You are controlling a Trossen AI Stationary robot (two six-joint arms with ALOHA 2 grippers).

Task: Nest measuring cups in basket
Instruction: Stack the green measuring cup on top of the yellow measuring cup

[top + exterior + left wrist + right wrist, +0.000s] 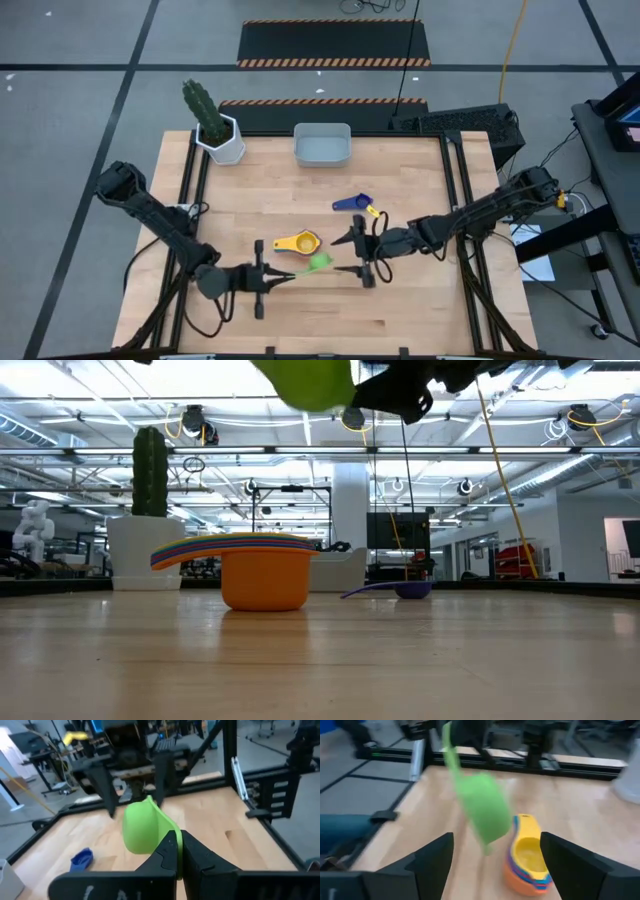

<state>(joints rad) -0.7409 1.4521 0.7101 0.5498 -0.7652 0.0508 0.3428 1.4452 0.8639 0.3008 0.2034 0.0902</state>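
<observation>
The left gripper point(290, 277) pinches the green cup point(318, 262) by its handle above the surface point(400, 310). The right gripper's point(357, 253) fingers are spread just right of it. The nested stack point(298, 243) lies just beyond, the dark blue cup point(351, 202) farther off.

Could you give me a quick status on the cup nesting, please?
Left gripper shut on green cup, lifted. Right gripper open alongside. Nested stack on table; basket clear.

robotics lab: hazard-striped floor point(335, 62).

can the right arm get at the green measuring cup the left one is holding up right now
Probably yes. The right gripper is open and faces the green cup, which the left gripper holds by its handle above the table. Nothing sits between them; the nested stack lies off to the side.
</observation>
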